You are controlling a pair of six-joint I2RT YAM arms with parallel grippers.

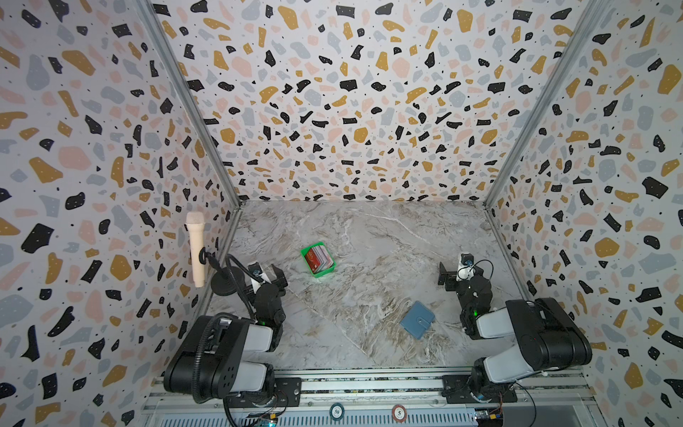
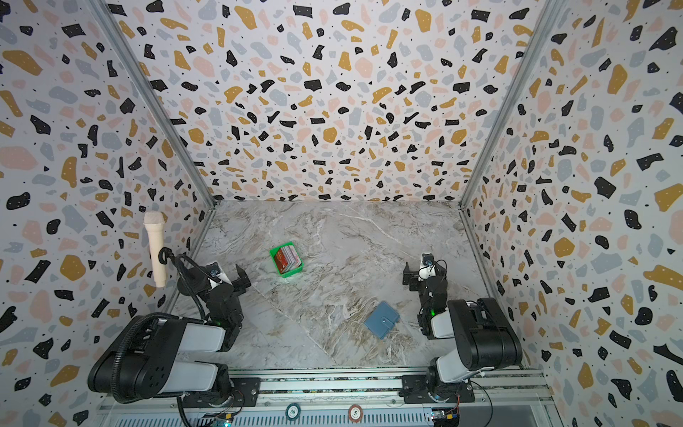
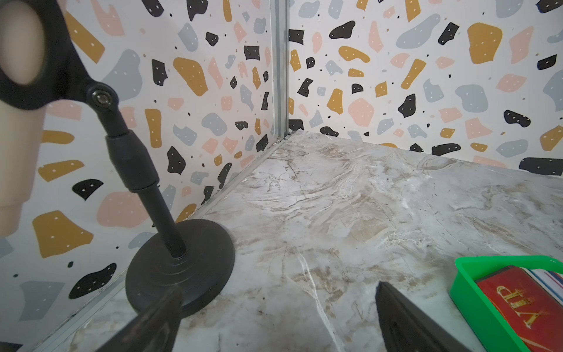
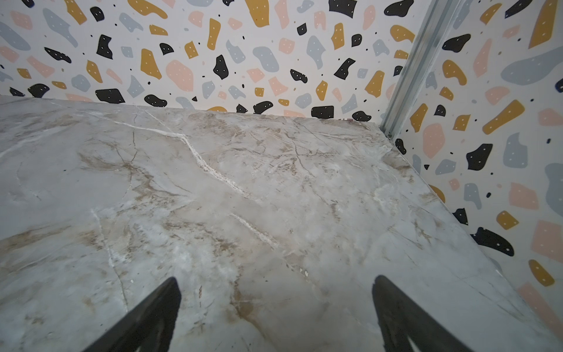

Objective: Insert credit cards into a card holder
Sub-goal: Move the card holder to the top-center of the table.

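Top views show my left fingers (image 1: 279,275) and right fingers (image 1: 443,273) spread, empty; credit cards (image 1: 320,258) packed in the green tray (image 1: 311,248), card holder (image 1: 417,319) shut on the bench (image 1: 369,240). I may pinch two tight cards.

The left wrist view's edge cuts off the green tray (image 3: 502,261) and its credit cards (image 3: 518,307).

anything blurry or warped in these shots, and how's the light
Left wrist view: the mic and left fingers are close and out of focus, the tray sharp. Right wrist view: right fingers soft, table crisp. Both top views: wide-angle stretch at the walls, even light, faint shadows, no harsh glare.
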